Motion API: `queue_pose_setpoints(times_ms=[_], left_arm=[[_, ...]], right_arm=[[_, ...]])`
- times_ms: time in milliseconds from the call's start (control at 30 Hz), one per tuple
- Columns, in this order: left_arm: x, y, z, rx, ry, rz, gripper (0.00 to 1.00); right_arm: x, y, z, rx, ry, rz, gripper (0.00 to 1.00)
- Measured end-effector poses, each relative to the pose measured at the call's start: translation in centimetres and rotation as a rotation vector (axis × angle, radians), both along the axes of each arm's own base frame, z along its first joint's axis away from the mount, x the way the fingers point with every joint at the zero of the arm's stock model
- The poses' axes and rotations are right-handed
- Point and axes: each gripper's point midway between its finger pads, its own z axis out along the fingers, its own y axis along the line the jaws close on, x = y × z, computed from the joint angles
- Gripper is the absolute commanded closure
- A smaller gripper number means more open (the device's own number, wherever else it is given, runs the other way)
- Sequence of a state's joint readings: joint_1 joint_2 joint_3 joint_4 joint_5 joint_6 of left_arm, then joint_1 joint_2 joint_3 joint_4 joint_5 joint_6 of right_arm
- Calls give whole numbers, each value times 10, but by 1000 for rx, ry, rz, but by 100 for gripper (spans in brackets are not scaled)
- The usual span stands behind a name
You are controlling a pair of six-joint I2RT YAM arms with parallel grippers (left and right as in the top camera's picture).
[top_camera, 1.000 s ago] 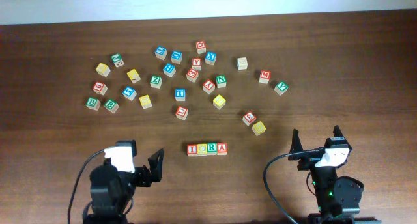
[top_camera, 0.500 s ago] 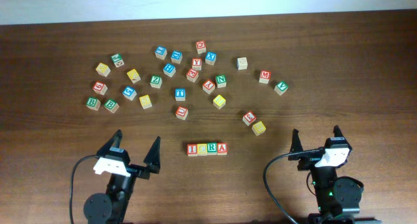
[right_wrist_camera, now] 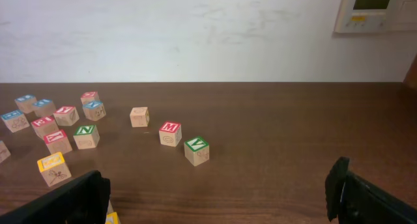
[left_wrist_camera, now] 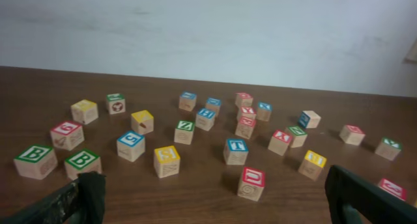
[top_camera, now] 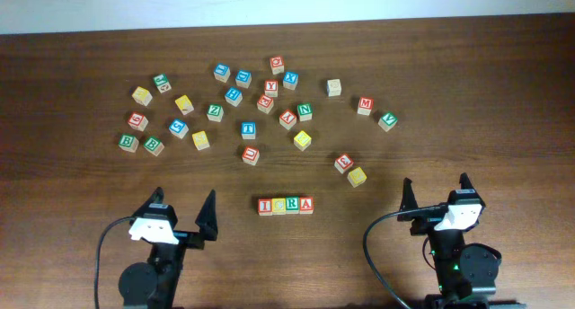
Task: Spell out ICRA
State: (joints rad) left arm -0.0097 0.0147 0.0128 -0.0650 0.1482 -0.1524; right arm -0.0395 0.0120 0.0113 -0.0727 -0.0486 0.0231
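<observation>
The ICRA row [top_camera: 286,205] lies complete on the surface [top_camera: 467,75], near the front, between the two arms. In the last second the left fingers [top_camera: 209,212] drew back from it and now stand wide and empty. The right fingers [top_camera: 407,197] are wide too. The task looks finished.

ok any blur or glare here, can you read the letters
Overhead: even light, no glare, ICRA row small but legible. Left wrist: slightly soft, B blocks legible, left fingers dark and blurred at the corners. Right wrist: same, right fingers out of focus, M block readable.
</observation>
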Motion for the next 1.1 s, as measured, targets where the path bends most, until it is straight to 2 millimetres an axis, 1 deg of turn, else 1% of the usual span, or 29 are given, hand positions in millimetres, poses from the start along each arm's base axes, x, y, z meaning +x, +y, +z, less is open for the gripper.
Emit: queue_pose_setpoints(times_ms=[133, 200, 333, 433, 600, 733, 900, 1100], left_arm=[[1, 11, -2, 14, 6, 62, 1], [1, 14, -2, 51, 2, 75, 1], [2, 31, -3, 95, 4, 148, 1], [2, 36, -3, 113, 7, 177, 1], [2, 38, -4, 118, 8, 186, 1], [2, 35, -4, 121, 8, 185, 1], [1, 40, -4, 135, 9, 218, 1], [1, 41, -3, 173, 7, 218, 1]], right_arm=[[0, 0, 0, 0, 0, 0, 2], [0, 0, 0, 0, 0, 0, 1], [0, 0, 0, 0, 0, 0, 2], [0, 0, 0, 0, 0, 0, 1], [0, 0, 0, -1, 0, 0, 1], [0, 0, 0, 0, 0, 0, 2], [0, 0, 0, -1, 0, 0, 2], [0, 0, 0, 0, 0, 0, 2]])
